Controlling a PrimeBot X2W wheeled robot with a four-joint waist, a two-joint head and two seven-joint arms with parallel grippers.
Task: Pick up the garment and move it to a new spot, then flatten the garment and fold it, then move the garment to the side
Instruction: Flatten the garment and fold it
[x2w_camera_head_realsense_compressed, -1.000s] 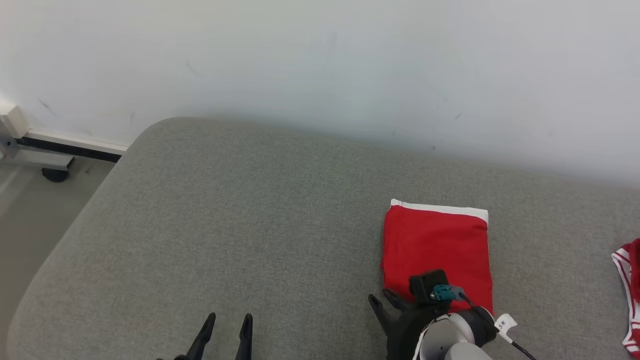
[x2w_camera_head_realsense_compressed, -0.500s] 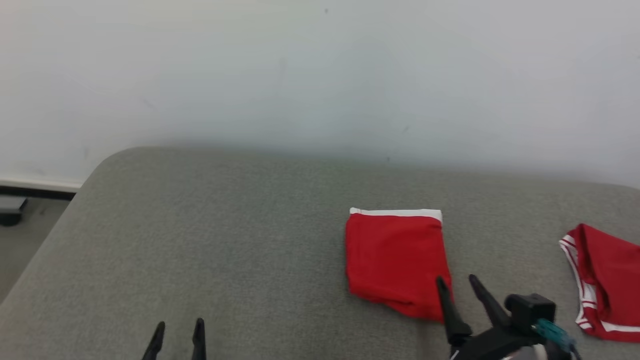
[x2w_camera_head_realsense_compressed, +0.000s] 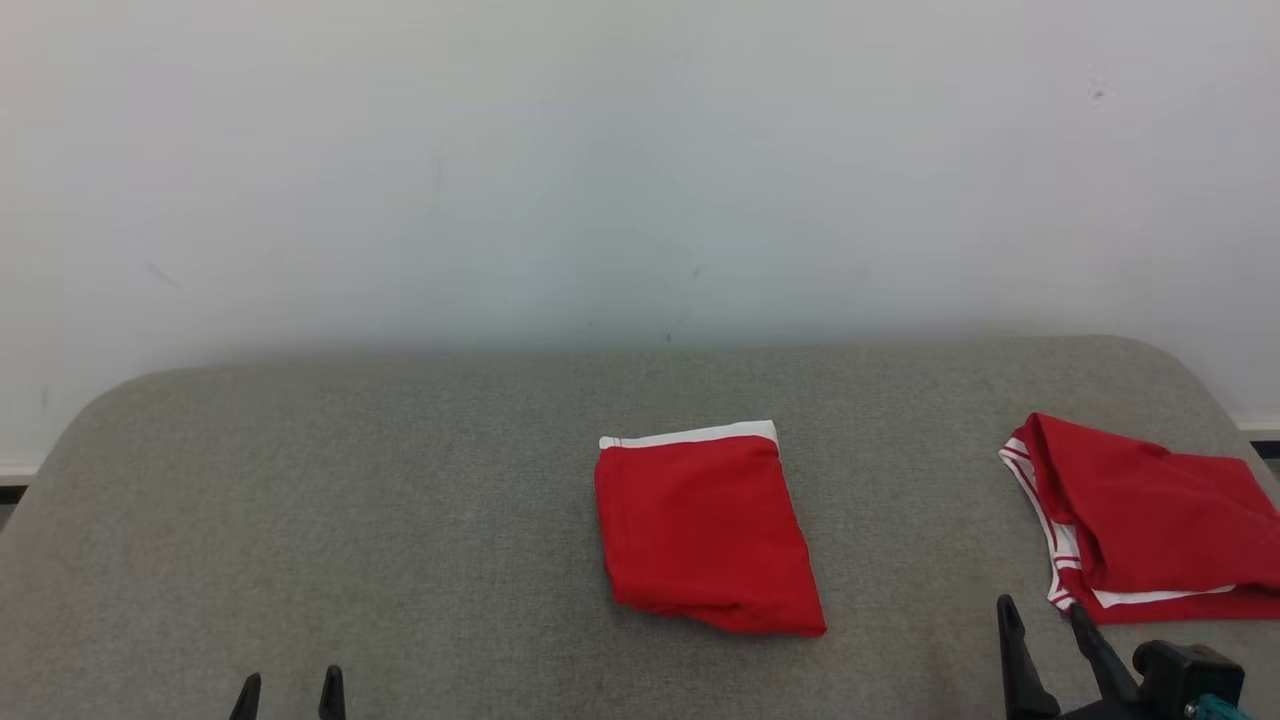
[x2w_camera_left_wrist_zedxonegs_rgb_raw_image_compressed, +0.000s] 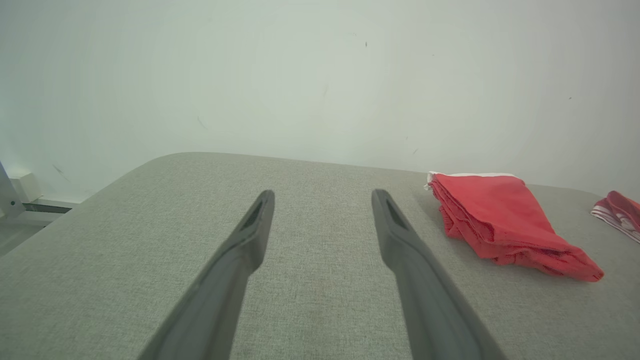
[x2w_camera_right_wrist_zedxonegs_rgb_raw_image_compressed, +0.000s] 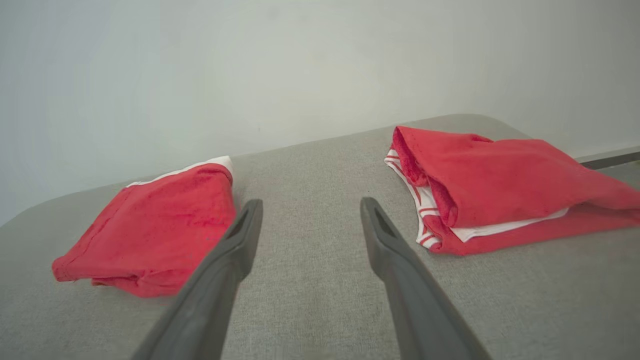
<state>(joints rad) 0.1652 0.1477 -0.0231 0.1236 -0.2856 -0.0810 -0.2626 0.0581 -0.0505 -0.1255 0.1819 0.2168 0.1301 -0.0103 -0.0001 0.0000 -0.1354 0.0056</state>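
Note:
A folded red garment with a white band at its far edge lies flat near the middle of the grey cushioned surface; it also shows in the left wrist view and the right wrist view. My right gripper stands open at the lower right, apart from the garment, with nothing between its fingers. My left gripper is open at the lower left over bare fabric, its fingers spread wide.
A second red garment with white stripes lies loosely bunched at the right end of the surface, also in the right wrist view. A pale wall runs behind the surface. The cushion's rounded corners fall away at far left and far right.
My right gripper has opened and come off the folded garment, pulling back to the lower right. The head camera has swung right, shifting the whole picture left and bringing the second garment into view.

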